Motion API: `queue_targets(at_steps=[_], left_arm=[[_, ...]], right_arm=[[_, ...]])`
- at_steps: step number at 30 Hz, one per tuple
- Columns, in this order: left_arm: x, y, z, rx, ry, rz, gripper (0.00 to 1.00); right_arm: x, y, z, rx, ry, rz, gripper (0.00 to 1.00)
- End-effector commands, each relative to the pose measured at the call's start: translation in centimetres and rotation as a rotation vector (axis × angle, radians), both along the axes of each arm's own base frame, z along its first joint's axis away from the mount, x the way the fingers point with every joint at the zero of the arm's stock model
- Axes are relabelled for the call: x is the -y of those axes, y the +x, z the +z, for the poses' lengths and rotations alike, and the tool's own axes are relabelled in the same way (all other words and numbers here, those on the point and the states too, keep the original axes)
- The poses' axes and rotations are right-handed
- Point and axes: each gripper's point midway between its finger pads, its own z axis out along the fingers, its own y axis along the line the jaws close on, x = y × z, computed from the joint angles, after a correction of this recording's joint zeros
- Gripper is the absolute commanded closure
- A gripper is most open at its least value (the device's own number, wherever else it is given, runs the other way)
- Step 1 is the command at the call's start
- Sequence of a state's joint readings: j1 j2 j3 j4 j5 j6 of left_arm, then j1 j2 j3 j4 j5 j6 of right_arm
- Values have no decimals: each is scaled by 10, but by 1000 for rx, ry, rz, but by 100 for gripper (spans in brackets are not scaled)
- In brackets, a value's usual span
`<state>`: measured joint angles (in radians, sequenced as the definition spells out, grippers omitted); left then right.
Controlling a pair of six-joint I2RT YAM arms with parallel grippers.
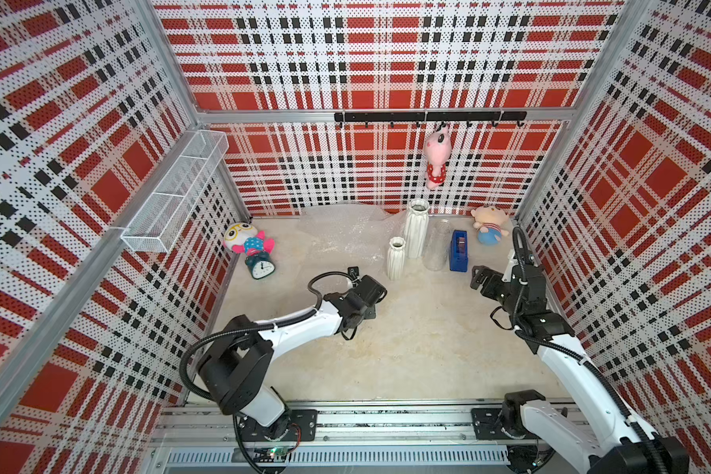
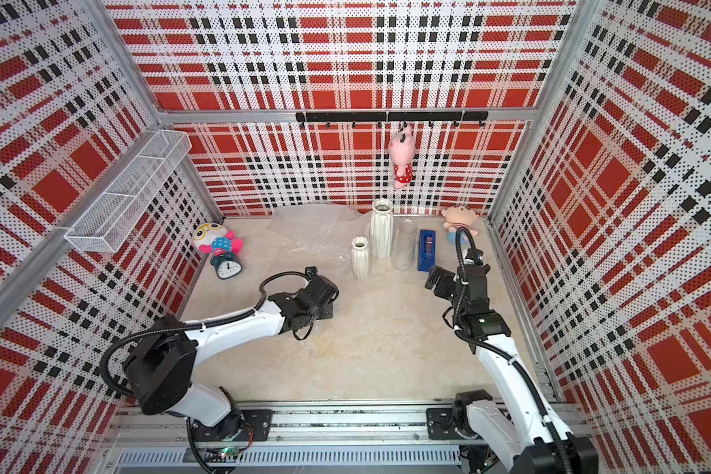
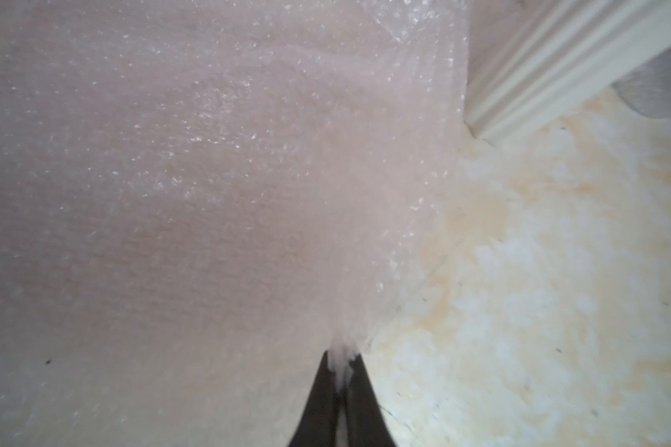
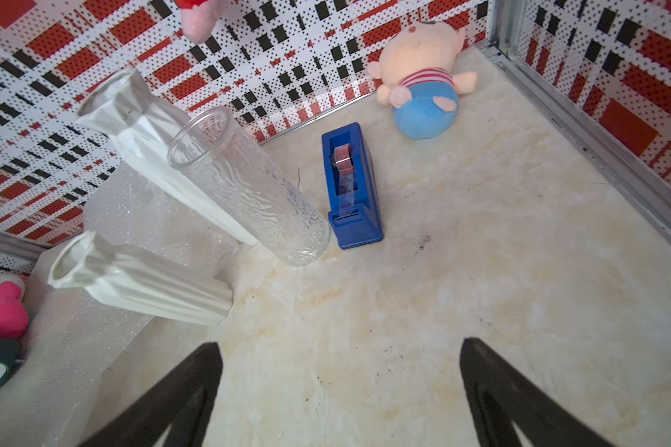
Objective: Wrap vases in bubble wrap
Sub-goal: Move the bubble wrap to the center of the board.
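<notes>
The marbled desk (image 1: 407, 361) is covered at its far middle by crumpled bubble wrap (image 1: 337, 234); just right of it the three vases (image 1: 416, 230) are stood upright. A near edge of the wrap is clamped between the closed tips of the left pincer (image 3: 341, 371). The right pincer (image 4: 339, 342) is held wide apart over bare desk, nothing gripped.

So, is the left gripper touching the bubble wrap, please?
Touching: the left wrist view shows the left gripper pinching an edge of the bubble wrap.
</notes>
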<state>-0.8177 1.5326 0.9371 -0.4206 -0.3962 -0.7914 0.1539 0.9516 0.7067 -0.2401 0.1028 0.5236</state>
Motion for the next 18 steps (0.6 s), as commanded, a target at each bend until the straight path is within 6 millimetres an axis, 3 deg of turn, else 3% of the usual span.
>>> queue_targets(at_steps=[1,5,9,12,15,18], left_arm=[[24,-28,-8,-48,-101,6,92],[86,-50,-4,-71,-265,-108,88],[124,-60,-3,-75,-295,-199,74],[122,-61,-6,-71,-240,-216,59],[103,-60,2,-35,-229,-194,44],[74,-59,28,51,-243,-145,28]], right_arm=[[-4,3,3,-4,-3,-17,0],[-11,5,3,-4,-10,-4,0],[-18,5,0,-13,17,-7,0],[-27,6,-7,-20,14,16,0],[-45,8,-12,-32,0,55,0],[-65,10,-18,-43,-59,94,0]])
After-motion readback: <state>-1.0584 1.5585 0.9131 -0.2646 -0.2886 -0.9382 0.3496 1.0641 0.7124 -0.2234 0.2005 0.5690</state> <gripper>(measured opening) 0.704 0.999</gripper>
